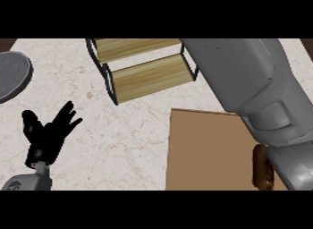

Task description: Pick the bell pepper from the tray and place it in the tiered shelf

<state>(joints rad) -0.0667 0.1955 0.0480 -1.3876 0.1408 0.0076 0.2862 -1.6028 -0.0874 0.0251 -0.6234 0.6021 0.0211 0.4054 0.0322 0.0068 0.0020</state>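
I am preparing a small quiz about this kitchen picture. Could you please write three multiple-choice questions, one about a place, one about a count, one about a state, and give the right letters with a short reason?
1. Where does the tiered shelf stand, seen from the head view?
A. at the counter's far side, near the middle
B. at the lower left
C. on the grey plate

2. How many wooden boards does the shelf show?
A. one
B. two
C. four

3. How is the left hand?
A. curled round a pepper
B. open, holding nothing
C. pressing on the tray

Key: 1 A, the shelf shows at the top centre, beyond the brown tray. 2 B, two boards lie stepped inside the black frame. 3 B, its fingers are spread above the marble counter, left of the tray. The grey plate lies at the left edge.
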